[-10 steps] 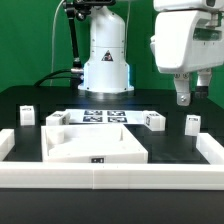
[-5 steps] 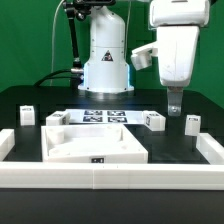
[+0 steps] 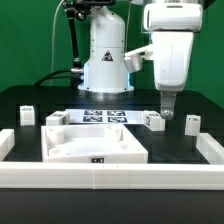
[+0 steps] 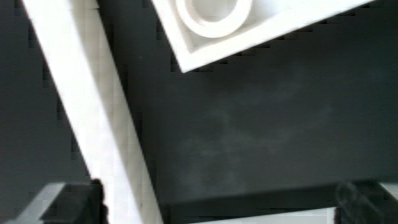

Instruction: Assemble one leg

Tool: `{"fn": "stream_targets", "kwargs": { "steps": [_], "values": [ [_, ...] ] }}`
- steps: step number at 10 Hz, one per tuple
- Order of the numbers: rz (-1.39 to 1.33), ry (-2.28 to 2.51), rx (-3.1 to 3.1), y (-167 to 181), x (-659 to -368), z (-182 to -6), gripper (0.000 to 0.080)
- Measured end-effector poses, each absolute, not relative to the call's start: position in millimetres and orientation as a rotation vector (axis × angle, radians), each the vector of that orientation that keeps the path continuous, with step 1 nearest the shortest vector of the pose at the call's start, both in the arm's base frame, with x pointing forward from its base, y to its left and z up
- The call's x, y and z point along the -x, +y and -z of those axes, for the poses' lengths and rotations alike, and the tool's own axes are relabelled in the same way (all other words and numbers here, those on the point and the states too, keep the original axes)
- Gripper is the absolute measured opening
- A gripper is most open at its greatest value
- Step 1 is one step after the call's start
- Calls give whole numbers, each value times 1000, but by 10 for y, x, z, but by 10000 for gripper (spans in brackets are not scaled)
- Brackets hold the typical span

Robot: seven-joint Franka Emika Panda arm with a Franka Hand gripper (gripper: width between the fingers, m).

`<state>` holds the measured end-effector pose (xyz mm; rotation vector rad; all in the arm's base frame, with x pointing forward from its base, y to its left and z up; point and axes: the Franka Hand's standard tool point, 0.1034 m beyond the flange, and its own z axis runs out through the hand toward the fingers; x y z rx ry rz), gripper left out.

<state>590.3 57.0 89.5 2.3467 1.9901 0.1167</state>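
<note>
Several small white legs with marker tags stand on the black table. Two are at the exterior view's right [image 3: 153, 121] [image 3: 192, 124] and two at its left [image 3: 27, 115] [image 3: 55, 119]. My gripper [image 3: 167, 112] hangs well above the table, in front of the nearer right-hand leg, not touching it. In the wrist view the gripper [image 4: 217, 205] is open, its dark fingers [image 4: 71, 205] wide apart with bare black table and part of a long white bar between them. No leg shows in the wrist view.
The large white square panel [image 3: 95, 146] lies at front centre; one corner of it with a round hole shows in the wrist view [image 4: 222, 25]. The marker board [image 3: 105, 116] lies behind the panel. A low white wall [image 3: 110, 178] rims the table, and a long white bar [image 4: 98, 110] crosses the wrist view.
The gripper has moved toward the exterior view's left and come down, from above the far right leg to in front of the nearer right-hand leg. The parts have not moved.
</note>
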Motion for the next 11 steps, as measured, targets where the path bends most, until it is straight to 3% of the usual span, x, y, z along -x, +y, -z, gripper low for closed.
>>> {"fn": "stream_targets", "kwargs": {
  "steps": [4, 10, 11],
  "values": [
    [-82, 2283, -2035, 88, -5703, -871, 650],
    [-77, 2296, -2023, -8, -5671, -835, 650],
    [-75, 2344, -1956, -175, -5560, -762, 650]
  ]
}}
